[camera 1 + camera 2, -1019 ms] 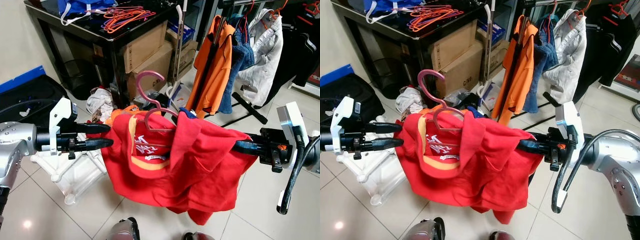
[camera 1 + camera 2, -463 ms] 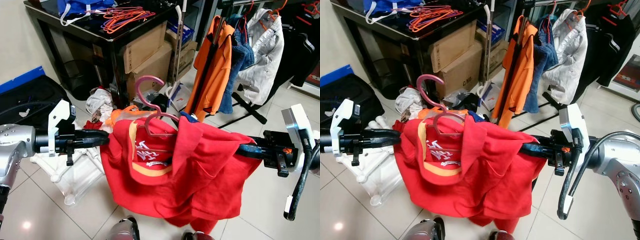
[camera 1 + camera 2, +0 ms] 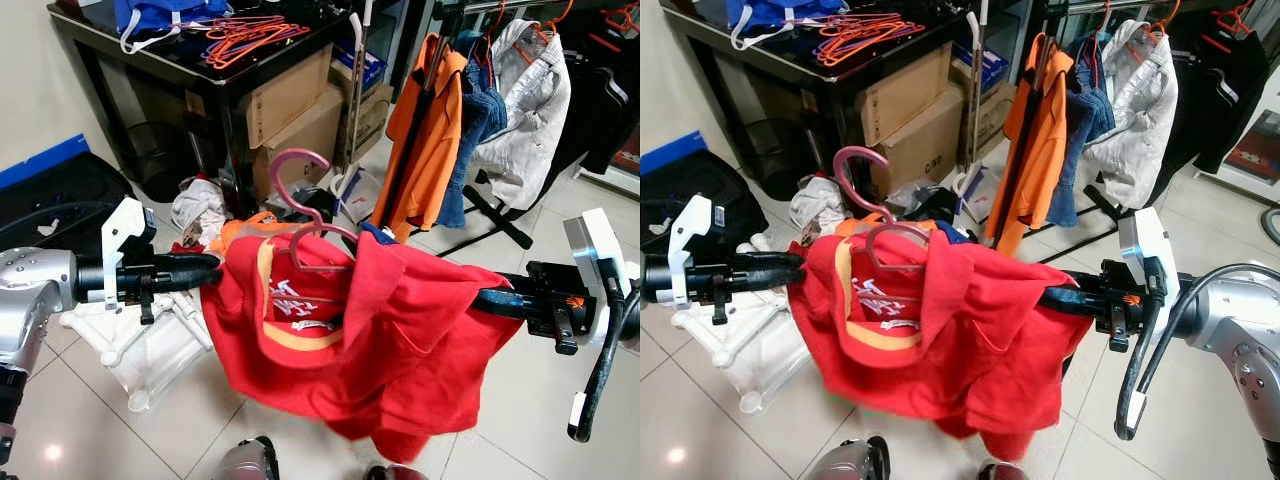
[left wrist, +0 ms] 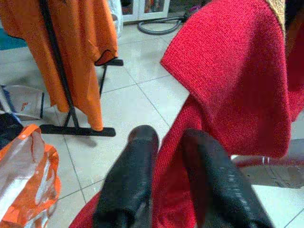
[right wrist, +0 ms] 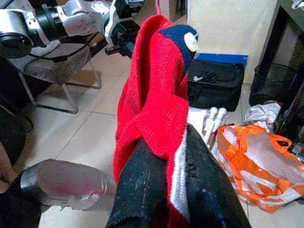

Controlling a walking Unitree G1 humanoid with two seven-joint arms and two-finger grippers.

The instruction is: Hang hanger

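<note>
While both grippers' jaws pinch the red shirt, pale floor tiles beneath.

Shirt on hanger between hands; clothes rack behind, table behind-left.

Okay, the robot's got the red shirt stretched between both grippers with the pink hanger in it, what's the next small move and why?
Probably walk toward the clothes rack. Both the left gripper and right gripper pinch the red shirt, the pink hanger sits in its collar with its hook free, and the rack stands beyond reach.
</note>
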